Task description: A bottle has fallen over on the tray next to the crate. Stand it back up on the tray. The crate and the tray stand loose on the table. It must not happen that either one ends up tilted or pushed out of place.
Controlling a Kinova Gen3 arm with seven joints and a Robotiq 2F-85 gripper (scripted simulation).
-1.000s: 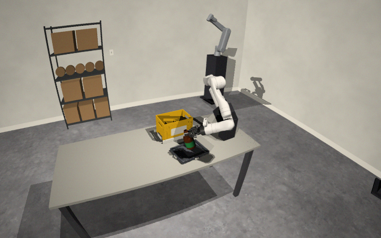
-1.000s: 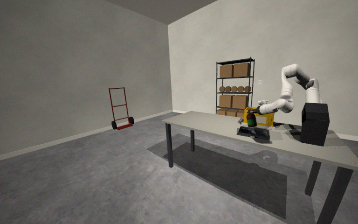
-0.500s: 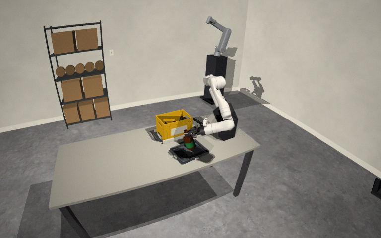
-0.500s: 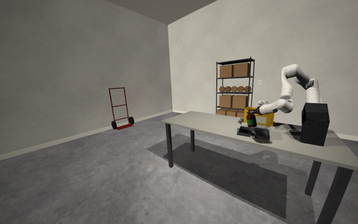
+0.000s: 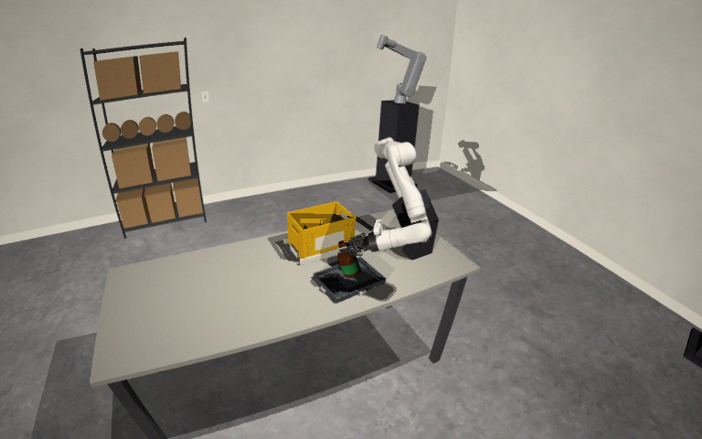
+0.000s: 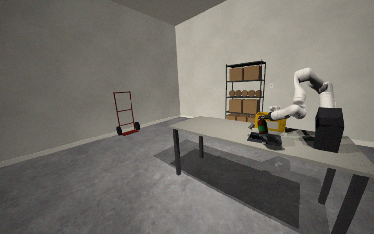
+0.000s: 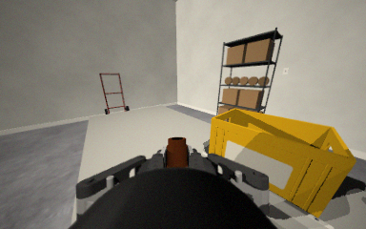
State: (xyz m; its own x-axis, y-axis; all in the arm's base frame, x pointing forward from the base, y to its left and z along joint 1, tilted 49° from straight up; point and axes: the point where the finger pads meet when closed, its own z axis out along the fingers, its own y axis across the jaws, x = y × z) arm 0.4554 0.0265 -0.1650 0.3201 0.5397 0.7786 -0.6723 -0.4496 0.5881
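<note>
A brown bottle with a green label stands upright over the dark tray; I cannot tell whether its base touches the tray. My gripper reaches in level from the right and is shut on the bottle's neck. In the exterior view the bottle is upright above the tray, held by the gripper. In the wrist view the bottle's brown neck sticks up between the gripper's fingers; the body is hidden below.
The yellow crate stands just behind the tray, close to the gripper; it also shows in the wrist view. The arm's black base stands at the table's right end. A shelf with boxes stands by the wall.
</note>
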